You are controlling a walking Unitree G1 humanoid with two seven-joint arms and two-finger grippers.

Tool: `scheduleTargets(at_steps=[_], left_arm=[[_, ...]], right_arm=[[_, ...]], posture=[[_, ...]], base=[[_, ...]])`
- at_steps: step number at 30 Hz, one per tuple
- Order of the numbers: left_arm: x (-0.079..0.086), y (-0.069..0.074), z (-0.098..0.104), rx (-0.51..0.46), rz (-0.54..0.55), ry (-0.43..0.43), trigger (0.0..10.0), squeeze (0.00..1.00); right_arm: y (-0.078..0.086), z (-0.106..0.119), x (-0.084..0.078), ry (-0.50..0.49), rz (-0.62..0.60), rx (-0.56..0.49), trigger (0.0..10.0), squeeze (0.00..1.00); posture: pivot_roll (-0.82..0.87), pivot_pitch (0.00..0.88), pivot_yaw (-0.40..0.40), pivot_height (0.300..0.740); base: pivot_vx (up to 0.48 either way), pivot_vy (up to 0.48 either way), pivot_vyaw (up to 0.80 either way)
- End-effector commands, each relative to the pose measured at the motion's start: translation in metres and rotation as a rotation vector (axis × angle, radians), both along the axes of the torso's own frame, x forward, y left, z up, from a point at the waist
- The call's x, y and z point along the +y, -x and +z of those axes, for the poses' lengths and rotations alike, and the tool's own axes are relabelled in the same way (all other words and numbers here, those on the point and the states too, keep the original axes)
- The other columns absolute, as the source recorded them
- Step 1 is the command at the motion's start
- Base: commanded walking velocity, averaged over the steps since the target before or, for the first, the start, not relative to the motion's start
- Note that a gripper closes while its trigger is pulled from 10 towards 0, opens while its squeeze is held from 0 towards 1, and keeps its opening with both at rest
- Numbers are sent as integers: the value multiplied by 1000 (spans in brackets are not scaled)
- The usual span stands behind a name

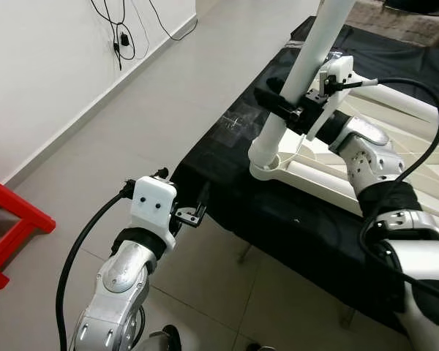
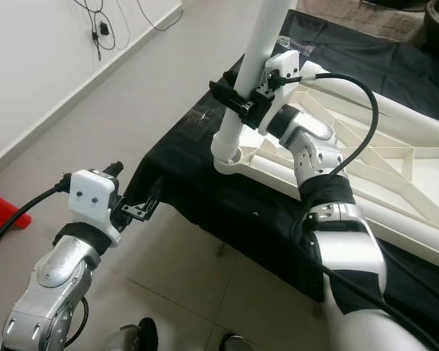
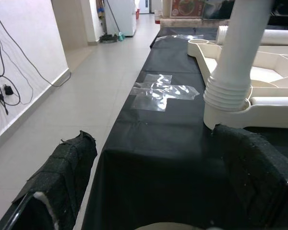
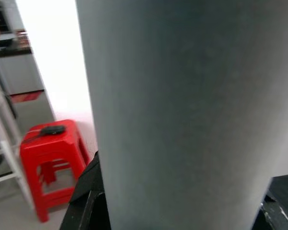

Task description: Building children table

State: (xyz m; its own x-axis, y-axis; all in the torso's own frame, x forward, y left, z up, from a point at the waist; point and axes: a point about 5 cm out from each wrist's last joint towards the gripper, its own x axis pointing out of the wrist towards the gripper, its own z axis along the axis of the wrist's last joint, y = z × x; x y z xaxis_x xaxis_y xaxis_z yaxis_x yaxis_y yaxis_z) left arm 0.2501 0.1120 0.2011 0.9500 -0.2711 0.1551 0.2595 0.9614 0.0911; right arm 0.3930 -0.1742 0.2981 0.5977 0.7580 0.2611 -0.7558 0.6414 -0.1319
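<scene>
The white children's table [image 1: 395,157] lies upside down on a surface covered with black cloth [image 1: 278,219]. A white tubular leg [image 1: 307,66] stands upright, slightly tilted, in the table's near corner socket [image 3: 228,103]. My right gripper [image 1: 284,106] is shut on this leg partway up; in the right wrist view the leg [image 4: 182,115] sits close against the camera. My left gripper [image 1: 183,194] hangs open at the cloth's near corner, short of the socket. In the left wrist view its padded fingers [image 3: 62,177] have nothing between them.
A red stool [image 1: 14,219] stands on the tiled floor at the left. Black cables [image 1: 121,36] hang on the white wall. Clear tape [image 3: 163,91] is stuck on the cloth near the socket. Open floor lies between the wall and the covered surface.
</scene>
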Motion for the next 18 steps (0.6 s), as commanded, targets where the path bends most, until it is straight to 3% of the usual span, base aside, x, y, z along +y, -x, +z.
scheduleTargets(at_steps=[1,11,18], left_arm=[[1,4,-2,11,4,-3,10000,0],[0,5,-2,9,5,-7,10000,0],[-1,7,-1,10,4,-2,10000,0]], right_arm=[[1,-7,-3,46,31,24,10000,0],[1,-15,6,118,110,44,10000,0],[-6,-5,6,97,4,18,10000,0]], posture=[[65,214,-66,740],[61,220,-72,740],[58,235,-76,740]], base=[[0,0,0],[0,0,0],[0,0,0]])
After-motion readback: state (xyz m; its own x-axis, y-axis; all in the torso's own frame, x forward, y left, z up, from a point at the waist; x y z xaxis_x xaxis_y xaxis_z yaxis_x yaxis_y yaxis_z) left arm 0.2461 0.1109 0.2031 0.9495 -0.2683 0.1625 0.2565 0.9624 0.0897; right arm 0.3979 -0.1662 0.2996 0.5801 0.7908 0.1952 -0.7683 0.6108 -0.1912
